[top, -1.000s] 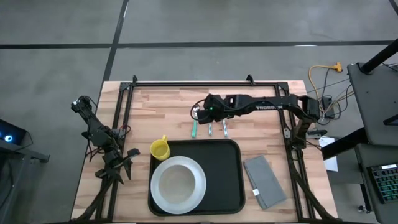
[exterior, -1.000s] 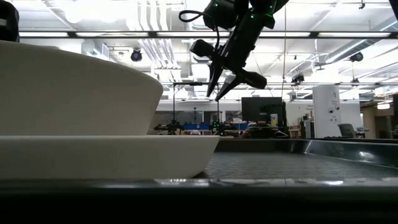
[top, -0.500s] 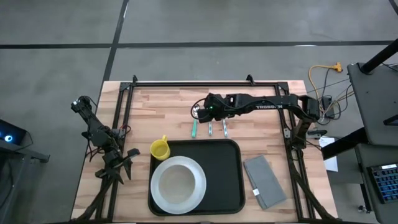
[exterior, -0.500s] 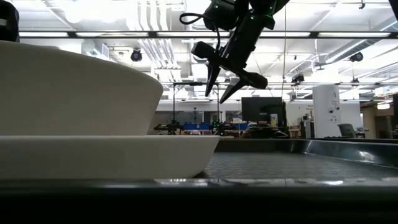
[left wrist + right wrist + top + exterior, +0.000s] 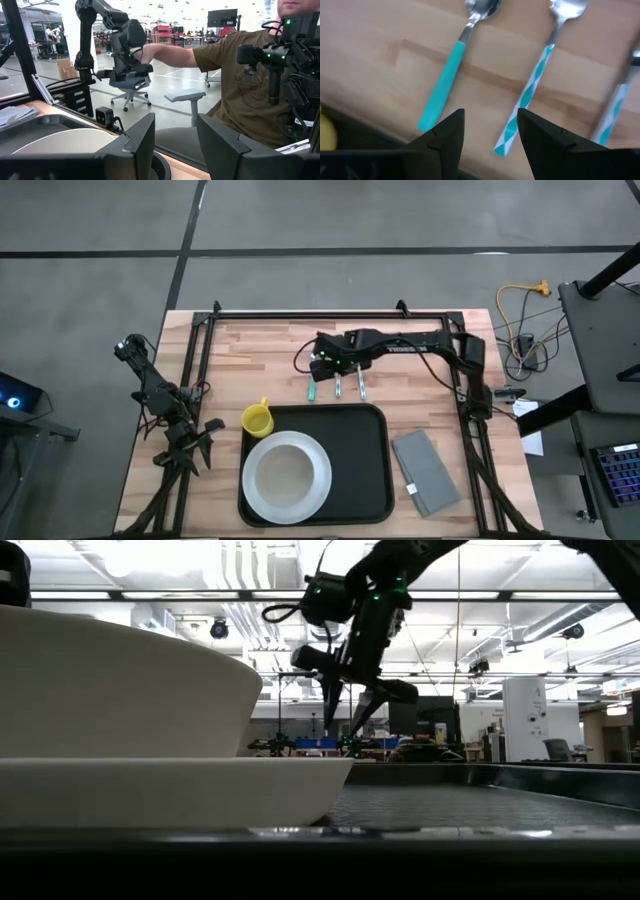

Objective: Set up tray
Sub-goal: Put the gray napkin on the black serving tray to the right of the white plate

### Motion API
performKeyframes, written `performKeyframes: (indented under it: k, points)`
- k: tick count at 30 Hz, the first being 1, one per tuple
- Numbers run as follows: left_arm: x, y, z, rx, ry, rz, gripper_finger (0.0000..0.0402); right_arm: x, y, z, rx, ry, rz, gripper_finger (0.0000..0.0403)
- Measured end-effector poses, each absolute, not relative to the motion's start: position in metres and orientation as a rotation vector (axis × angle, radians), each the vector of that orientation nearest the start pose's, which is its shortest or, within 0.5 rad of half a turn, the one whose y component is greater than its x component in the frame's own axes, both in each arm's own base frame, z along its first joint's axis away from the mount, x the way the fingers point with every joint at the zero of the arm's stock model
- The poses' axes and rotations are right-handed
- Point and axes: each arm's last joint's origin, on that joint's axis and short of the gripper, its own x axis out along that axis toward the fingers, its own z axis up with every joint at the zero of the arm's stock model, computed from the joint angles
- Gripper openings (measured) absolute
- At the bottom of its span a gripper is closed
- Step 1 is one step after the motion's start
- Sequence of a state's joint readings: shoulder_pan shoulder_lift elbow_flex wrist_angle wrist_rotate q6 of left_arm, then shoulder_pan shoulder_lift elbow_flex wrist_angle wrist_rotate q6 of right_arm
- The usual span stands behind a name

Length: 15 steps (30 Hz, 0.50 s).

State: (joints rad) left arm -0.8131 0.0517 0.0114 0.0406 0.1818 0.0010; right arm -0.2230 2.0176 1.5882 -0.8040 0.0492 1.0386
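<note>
A large black tray (image 5: 360,455) with rounded corners and a raised rim sits at the near middle of the wooden tabletop (image 5: 260,350), a white plate (image 5: 288,475) with a bowl on it resting on its left half. The right end effector (image 5: 322,366) hovers over three pieces of cutlery laid side by side just beyond the tray's far rim, its fingers (image 5: 445,135) standing apart and holding nothing: a spoon with a solid teal handle (image 5: 447,82), a fork with a teal-and-white patterned handle (image 5: 530,90) and a third patterned piece (image 5: 615,105). The left end effector (image 5: 190,442) waits at the tabletop's left edge, fingers (image 5: 142,137) apart and empty. A yellow cup (image 5: 257,419) stands in the tray's far left corner and a folded grey napkin (image 5: 426,470) lies just beside its right edge. The tray looks like stiff moulded plastic with a finely textured floor, probably light for its size but awkward once loaded; the rim on a long side seems the natural place to grip. The slim, smooth cutlery lying flat would likely be best pinched across the handle.
</note>
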Motion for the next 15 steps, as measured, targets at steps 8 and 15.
performKeyframes:
  k: [8, 15]
  points:
    - [0.065, -0.076, 0.167, 0.001, -0.001, -0.995, 0.0132, 0.423, -0.102, 0.19, 0.933, 1.164, -0.939, 0.0175]
    - [0.065, -0.076, 0.167, 0.001, -0.001, -0.994, 0.0132, 0.441, -0.109, 0.176, 0.864, 1.254, -0.975, 0.0173]
